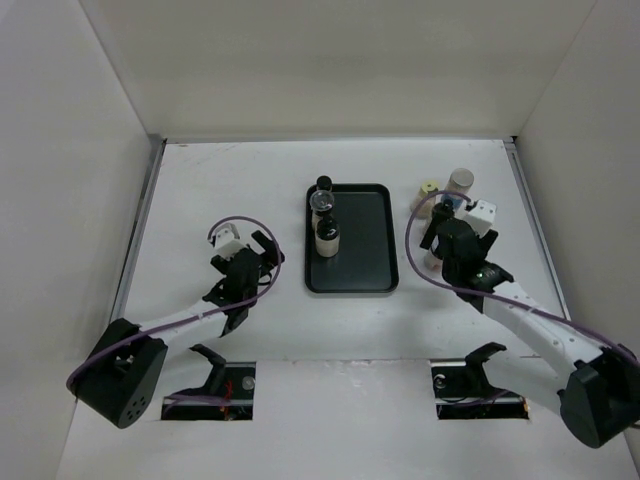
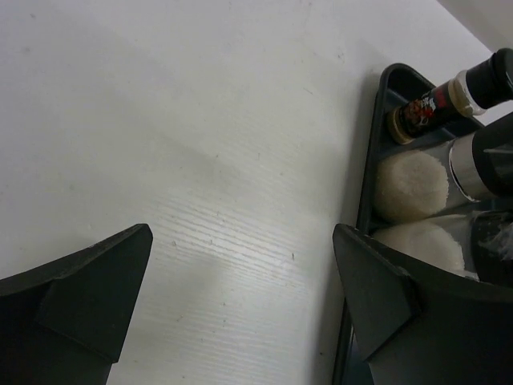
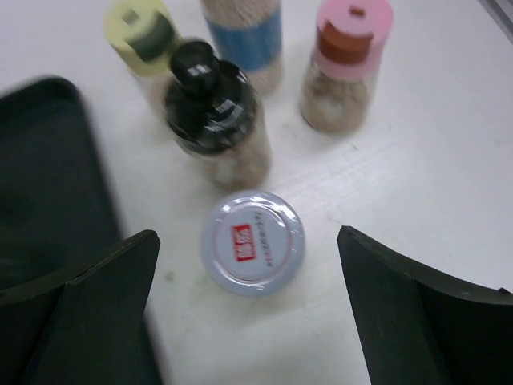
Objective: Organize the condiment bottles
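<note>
Top view: three bottles (image 1: 327,240) stand in the black tray (image 1: 370,250); others cluster on the counter (image 1: 230,180). Left wrist: left fingers (image 2: 88,289) spread, empty, tray at their right. Right wrist: right fingers (image 3: 88,297) released, the white-capped jar (image 3: 252,253) between them. This looks like the picking step; next, probably descend and clench.

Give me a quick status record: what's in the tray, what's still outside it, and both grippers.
tray: black tray, centre of the table
in tray: three bottles in a row along its left side
outside, right of tray: yellow-capped bottle, blue-labelled bottle, pink-capped bottle, black-capped bottle, white-capped bottle
left arm: left gripper open, empty, over bare table beside the tray's left edge
right arm: right gripper open, empty, straddling the white-capped bottle, no contact visible
</note>
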Robot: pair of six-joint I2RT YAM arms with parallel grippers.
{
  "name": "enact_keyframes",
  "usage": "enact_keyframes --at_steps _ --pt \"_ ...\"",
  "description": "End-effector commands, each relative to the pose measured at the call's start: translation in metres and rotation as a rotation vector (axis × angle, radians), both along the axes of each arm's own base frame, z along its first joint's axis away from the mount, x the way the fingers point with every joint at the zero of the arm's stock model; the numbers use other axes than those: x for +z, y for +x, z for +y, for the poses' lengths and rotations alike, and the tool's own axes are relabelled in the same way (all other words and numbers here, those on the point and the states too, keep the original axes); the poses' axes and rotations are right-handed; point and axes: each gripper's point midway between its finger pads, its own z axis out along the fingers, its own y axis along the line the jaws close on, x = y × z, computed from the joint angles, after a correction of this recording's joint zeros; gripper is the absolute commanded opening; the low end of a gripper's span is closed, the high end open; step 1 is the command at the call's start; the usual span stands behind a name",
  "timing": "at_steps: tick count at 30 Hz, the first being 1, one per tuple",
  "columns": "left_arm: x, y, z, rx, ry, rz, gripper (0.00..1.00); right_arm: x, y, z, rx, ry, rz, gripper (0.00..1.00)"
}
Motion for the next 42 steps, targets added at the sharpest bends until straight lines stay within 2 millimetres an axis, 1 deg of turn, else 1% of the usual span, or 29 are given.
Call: enact_keyframes --at_steps 1,4,6,9,11,14,16,17,18,19,21,23,25,26,27,28,29,30,31,34,36,38,40,42 --pt "0.009 0.002 -0.011 -0.018 -0.115 -0.042 1.0 -0.008 -0.003 -0.015 -0.046 -0.044 0.099 1.0" --pt "0.012 0.001 -0.011 -0.018 -0.12 -0.059 1.0 -0.019 0.002 -0.012 -0.02 -0.012 0.131 1.0" --pt "0.013 0.001 -0.013 -0.025 -0.121 -0.063 1.0 -0.022 0.011 0.0 0.035 0.033 0.123 1.0" --pt "0.013 0.001 -0.016 -0.035 -0.122 -0.065 1.0 -0.033 0.024 0.004 0.058 0.064 0.145 1.0" --pt "0.013 0.002 -0.018 -0.041 -0.125 -0.065 1.0 -0.043 0.033 0.007 0.066 0.076 0.165 0.94" --pt "0.011 0.003 -0.02 -0.046 -0.124 -0.059 1.0 -0.059 0.037 0.012 0.078 0.077 0.205 0.85" --pt "0.013 0.003 -0.022 -0.058 -0.132 -0.062 1.0 -0.062 0.038 0.008 0.06 0.061 0.212 0.72" --pt "0.013 0.002 -0.022 -0.058 -0.132 -0.063 1.0 -0.057 0.039 0.005 0.042 0.056 0.193 0.64" --pt "0.013 0.002 -0.021 -0.058 -0.132 -0.064 1.0 -0.048 0.038 0.004 0.03 0.049 0.16 0.58" --pt "0.014 0.002 -0.021 -0.058 -0.133 -0.066 1.0 -0.037 0.037 0.006 0.031 0.038 0.126 0.55" --pt "0.013 0.002 -0.02 -0.054 -0.132 -0.065 1.0 -0.007 0.031 0.01 0.04 0.011 0.058 0.51" --pt "0.013 0.003 -0.018 -0.048 -0.13 -0.065 1.0 0.021 0.022 0.021 0.081 -0.002 0.013 0.49" --pt "0.014 0.005 -0.014 -0.034 -0.131 -0.067 1.0 0.041 0.012 0.041 0.151 0.02 -0.021 0.49" --pt "0.014 0.006 -0.012 -0.031 -0.132 -0.068 1.0 0.046 0.008 0.052 0.192 0.036 -0.031 0.49" --pt "0.015 0.006 -0.01 -0.025 -0.132 -0.071 1.0 0.051 0.003 0.069 0.249 0.066 -0.047 0.49" --pt "0.015 0.006 -0.006 -0.018 -0.134 -0.074 1.0 0.055 -0.001 0.09 0.312 0.106 -0.064 0.5" --pt "0.016 0.006 -0.005 -0.015 -0.136 -0.076 1.0 0.057 -0.005 0.109 0.363 0.137 -0.074 0.5" --pt "0.017 0.006 -0.004 -0.01 -0.137 -0.079 1.0 0.057 -0.007 0.122 0.397 0.156 -0.079 0.5" --pt "0.017 0.006 -0.003 -0.009 -0.138 -0.081 1.0 0.057 -0.01 0.14 0.439 0.18 -0.085 0.5" --pt "0.016 0.008 -0.003 -0.007 -0.133 -0.076 1.0 0.063 -0.014 0.192 0.555 0.24 -0.11 0.5" --pt "0.013 0.009 -0.003 -0.006 -0.128 -0.068 1.0 0.068 -0.011 0.225 0.617 0.254 -0.128 0.51" --pt "0.01 0.009 -0.004 -0.006 -0.124 -0.058 1.0 0.066 -0.008 0.252 0.67 0.251 -0.125 0.51" --pt "0.01 0.009 -0.006 -0.019 -0.131 -0.058 1.0 0.059 -0.004 0.273 0.701 0.237 -0.112 0.51" --pt "0.015 0.008 -0.007 -0.03 -0.144 -0.071 1.0 0.048 0.0 0.291 0.724 0.22 -0.098 0.52"
